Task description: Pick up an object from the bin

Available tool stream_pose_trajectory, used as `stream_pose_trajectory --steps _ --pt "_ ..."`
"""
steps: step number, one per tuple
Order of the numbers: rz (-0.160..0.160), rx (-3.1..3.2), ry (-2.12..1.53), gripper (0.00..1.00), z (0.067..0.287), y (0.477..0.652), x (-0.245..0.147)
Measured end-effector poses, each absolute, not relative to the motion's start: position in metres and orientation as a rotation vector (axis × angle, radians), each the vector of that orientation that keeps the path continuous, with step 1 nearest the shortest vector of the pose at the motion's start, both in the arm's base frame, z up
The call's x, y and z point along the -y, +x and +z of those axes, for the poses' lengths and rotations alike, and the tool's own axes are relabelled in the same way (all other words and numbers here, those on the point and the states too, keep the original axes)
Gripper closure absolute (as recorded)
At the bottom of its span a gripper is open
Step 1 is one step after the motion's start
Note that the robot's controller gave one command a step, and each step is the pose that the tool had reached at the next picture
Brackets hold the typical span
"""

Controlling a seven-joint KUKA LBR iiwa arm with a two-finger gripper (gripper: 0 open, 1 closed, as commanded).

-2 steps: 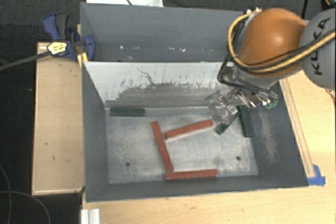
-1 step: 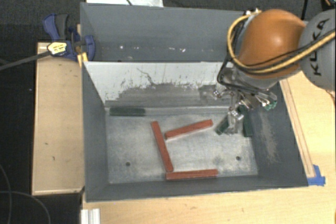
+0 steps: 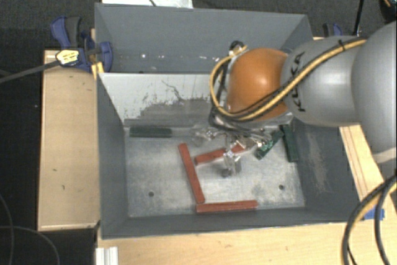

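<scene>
A short red-brown stick (image 3: pixel 209 157) lies near the middle of the bin's (image 3: pixel 155 195) floor, slanting up toward the right. It is flat and straight-edged, like a strip of wood or plastic. Its right end runs in under the jaws, which hang low over the floor just right of the middle. I cannot tell whether they are open, closed or gripping that stick, because the metal parts there crowd together.

There are three such sticks. A long stick (image 3: pixel 191 174) runs from beside the short one's left end down toward the front edge. A third stick (image 3: pixel 226 206) lies along the foot of the front wall, its left end close to the long one's lower end.

There are two green bars, both slim and matt. One dark green bar (image 3: pixel 150 131) lies along the back wall toward the back-left corner. The second green bar (image 3: pixel 289 143) lies near the right wall, tilted.

A smooth, rounded orange cover (image 3: pixel 257 80) sits on the arm above the jaws. The bin is grey metal, and its back wall is scuffed pale.
</scene>
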State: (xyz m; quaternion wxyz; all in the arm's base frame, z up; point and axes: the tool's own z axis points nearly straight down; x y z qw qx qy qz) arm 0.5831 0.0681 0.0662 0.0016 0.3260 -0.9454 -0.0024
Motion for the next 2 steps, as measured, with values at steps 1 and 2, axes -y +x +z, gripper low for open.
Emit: stream_pose_trajectory --steps 1,2 --pt "-0.002 2.977 1.015 1.0 0.071 0.586 -0.065" --pt "0.0 2.996 0.98 1.0 0.219 0.572 -0.097"
